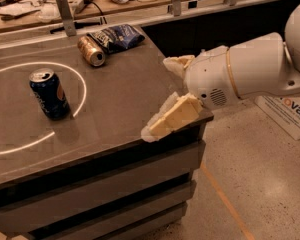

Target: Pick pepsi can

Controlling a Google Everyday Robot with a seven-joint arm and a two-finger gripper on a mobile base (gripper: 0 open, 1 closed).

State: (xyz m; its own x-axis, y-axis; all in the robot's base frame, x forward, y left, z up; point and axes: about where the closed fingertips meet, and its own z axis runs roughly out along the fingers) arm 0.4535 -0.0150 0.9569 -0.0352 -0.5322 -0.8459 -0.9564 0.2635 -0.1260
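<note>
The pepsi can (49, 94), dark blue with a silver top and a round logo on its side, stands upright on the grey table (120, 104), inside a white circle of reflected light at the left. My gripper (162, 96) is at the table's right front corner, well to the right of the can. Its two cream-padded fingers (172, 118) are spread apart with nothing between them. The white arm reaches in from the right.
A gold-bronze can (91, 51) lies on its side at the back of the table, next to a blue-and-white foil snack bag (116, 37). A cluttered bench (35, 9) runs behind. A cardboard box (290, 115) sits on the floor at the right.
</note>
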